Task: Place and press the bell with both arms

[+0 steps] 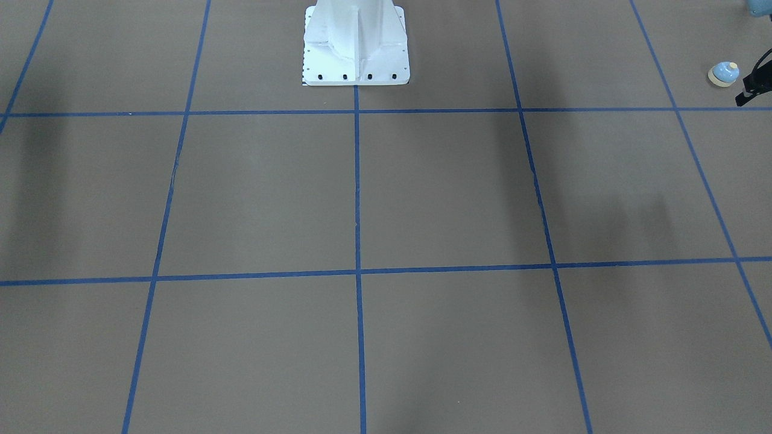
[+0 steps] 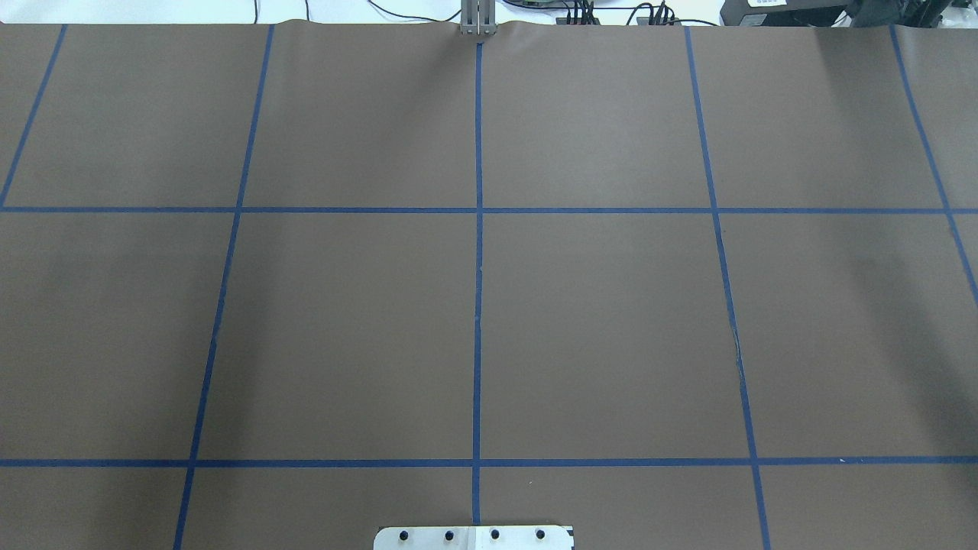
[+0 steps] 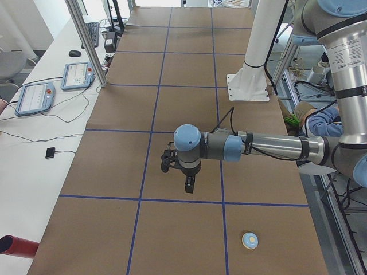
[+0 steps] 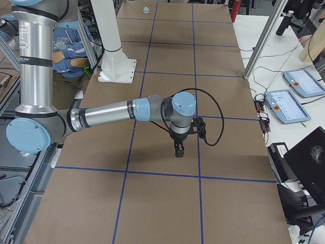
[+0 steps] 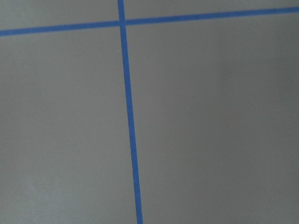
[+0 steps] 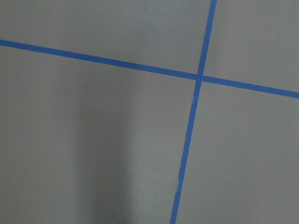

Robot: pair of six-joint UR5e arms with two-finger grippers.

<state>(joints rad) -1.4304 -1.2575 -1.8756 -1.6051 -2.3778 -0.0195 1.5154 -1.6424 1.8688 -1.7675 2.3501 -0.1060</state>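
One brown tabletop (image 2: 611, 344) gridded in blue tape (image 2: 478, 305) spans every view. Over it the left arm (image 3: 269, 146) reaches above the left half and the right arm (image 4: 101, 116) above the right half. The left gripper (image 3: 188, 184) and right gripper (image 4: 179, 150) hang clear of the surface; I cannot tell whether either is spread or pressed together. The bell (image 1: 724, 74) sits upright near the left end's robot-side corner, robot-ward of the left gripper, clearly the nearer one. Round, it has no long axis to match. Only the front-facing and side views catch it; overhead and wrist views show bare tabletop and tape
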